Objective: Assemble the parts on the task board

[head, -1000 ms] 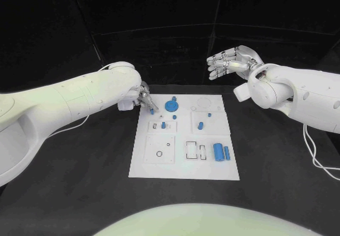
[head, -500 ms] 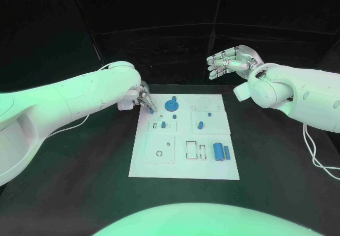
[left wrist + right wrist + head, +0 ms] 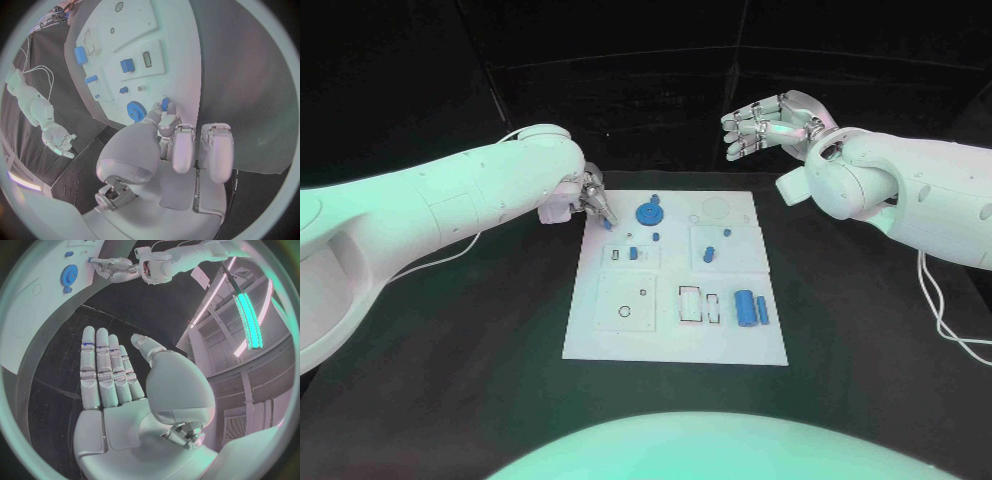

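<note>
task board [image 3: 672, 345] lies mid-table, long axis running away from the robot; left hand [image 3: 589, 203] at its far-left corner pinches a small blue part [image 3: 607, 226], mostly hidden. left wrist view: fingertips [image 3: 167, 119] half cover the part [image 3: 165, 103]. right wrist view: right hand [image 3: 109, 372] spread, holding nothing.

Head camera looking down, wrist fisheyes behind hands, all sharing task board [image 3: 675, 280]

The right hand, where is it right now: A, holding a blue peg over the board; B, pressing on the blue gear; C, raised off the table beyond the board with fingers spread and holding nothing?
C: the right hand is raised beyond the task board, fingers apart, palm bare.
</note>
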{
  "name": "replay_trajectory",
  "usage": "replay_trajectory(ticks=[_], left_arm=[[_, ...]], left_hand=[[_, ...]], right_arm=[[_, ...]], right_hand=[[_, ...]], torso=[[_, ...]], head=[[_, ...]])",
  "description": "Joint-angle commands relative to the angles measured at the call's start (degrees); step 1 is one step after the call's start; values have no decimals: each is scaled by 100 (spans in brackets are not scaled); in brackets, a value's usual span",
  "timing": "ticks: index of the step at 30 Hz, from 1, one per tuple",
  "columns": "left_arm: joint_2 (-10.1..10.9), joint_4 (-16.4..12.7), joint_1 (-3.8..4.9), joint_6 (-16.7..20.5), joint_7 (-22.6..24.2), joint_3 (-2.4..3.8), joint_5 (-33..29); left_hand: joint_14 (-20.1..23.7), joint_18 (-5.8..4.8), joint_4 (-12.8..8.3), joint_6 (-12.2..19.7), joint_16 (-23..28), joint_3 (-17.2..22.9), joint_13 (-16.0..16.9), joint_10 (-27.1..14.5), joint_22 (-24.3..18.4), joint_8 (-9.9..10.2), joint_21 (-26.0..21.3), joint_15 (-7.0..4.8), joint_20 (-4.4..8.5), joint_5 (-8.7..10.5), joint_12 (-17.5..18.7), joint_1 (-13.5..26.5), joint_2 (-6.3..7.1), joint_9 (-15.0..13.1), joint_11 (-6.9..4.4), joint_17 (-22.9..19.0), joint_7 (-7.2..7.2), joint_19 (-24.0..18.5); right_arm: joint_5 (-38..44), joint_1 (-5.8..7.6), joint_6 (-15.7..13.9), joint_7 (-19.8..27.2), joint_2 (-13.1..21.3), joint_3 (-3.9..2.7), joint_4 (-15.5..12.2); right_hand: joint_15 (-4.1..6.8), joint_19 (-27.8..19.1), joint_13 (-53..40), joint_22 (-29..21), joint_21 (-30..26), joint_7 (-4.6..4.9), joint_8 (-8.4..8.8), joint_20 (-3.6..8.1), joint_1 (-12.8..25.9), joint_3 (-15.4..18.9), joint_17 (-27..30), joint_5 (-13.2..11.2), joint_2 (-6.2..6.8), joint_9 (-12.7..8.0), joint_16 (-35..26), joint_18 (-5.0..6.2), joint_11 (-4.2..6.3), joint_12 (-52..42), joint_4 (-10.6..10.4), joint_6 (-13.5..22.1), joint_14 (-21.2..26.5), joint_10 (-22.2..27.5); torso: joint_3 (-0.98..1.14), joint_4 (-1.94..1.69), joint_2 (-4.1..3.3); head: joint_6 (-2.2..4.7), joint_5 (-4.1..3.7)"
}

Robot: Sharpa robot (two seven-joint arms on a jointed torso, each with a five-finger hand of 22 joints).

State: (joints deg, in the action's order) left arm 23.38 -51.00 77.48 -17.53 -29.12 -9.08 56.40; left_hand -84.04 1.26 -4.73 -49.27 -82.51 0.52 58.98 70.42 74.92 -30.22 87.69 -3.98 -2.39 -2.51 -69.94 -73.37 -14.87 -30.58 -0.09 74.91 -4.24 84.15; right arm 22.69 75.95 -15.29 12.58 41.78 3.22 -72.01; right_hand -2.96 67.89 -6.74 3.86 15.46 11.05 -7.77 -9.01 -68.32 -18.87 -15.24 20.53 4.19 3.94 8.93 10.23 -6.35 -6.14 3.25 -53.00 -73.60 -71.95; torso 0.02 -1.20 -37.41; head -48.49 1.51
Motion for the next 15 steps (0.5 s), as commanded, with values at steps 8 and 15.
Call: replay_trajectory(ticks=[8, 15], left_arm=[[571, -727, 61, 666, -7, 3, -583], [1070, -1529, 76, 1192, -5, 0, -641]], left_hand=[[-428, -53, -415, 67, 12, 654, 7, 65, 1219, -147, 36, -23, 43, -18, 38, 236, -19, -290, -38, 849, 38, 453], [-429, -57, -618, 110, 31, 1139, 28, 113, 1239, -239, 47, -33, 53, -16, 27, 577, 94, -402, -45, 831, 46, 462]], right_arm=[[-29, 12, 42, 52, 14, -4, 29], [-29, 12, 37, 55, 26, -4, 53]], right_hand=[[-21, 37, 9, -7, -34, 9, -16, -7, -11, 4, -9, 38, -17, 2, -35, 28, -18, 38, -28, 39, -7, -3], [-21, 37, 9, -7, -34, 9, -16, -7, -11, 4, -9, 38, -17, 2, -35, 28, -18, 38, -28, 39, -7, -3]], torso=[[8, -34, 19], [5, -36, 19]], head=[[1, -34], [2, -25]])
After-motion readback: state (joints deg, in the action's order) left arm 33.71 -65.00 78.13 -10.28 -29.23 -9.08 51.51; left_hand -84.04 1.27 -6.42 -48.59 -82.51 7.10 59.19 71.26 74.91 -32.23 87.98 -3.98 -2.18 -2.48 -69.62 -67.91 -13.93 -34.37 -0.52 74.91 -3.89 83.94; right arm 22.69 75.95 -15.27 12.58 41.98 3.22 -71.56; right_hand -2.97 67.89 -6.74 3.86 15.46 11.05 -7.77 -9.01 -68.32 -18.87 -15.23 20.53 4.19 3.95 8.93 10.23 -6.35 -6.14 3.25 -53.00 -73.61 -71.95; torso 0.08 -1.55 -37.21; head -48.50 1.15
